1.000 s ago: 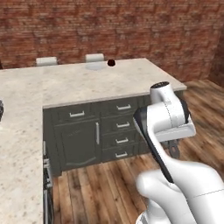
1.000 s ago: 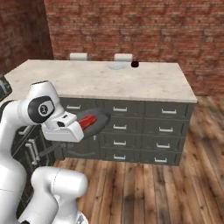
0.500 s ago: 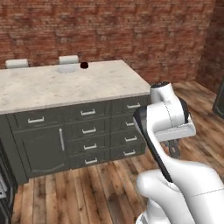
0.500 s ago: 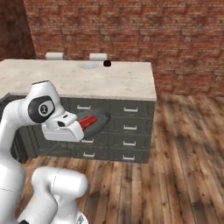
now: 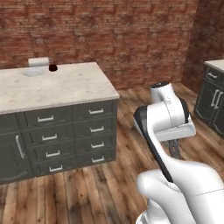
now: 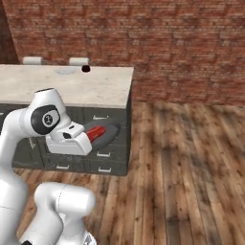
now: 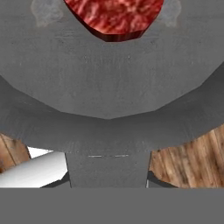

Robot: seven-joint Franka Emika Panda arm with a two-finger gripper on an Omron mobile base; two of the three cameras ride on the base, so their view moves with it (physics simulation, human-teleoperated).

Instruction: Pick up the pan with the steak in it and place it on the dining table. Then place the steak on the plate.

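Note:
My gripper (image 7: 107, 179) is shut on the short handle of the dark grey pan (image 7: 109, 78), which I hold level in front of the arm. The reddish steak (image 7: 114, 15) lies in the far part of the pan. From the right base camera the pan (image 6: 109, 133) with the steak (image 6: 95, 133) sticks out past the hand, at drawer height beside the dining table (image 6: 95, 88). The beige-topped dining table (image 5: 65, 87) stands to the left. A pale plate (image 5: 35, 71) lies at its far edge, also visible as the plate (image 6: 64, 71).
A dark red ball (image 5: 53, 68) sits next to the plate. White chair backs (image 6: 79, 61) show behind the table. Another dark cabinet (image 5: 214, 100) stands at the right. A brick wall (image 5: 109, 35) closes the back, and wooden floor (image 6: 182, 158) lies open to the right.
The whole picture has shifted: the base has moved, so the table has slid left in both base views. The pan stays in the gripper as before.

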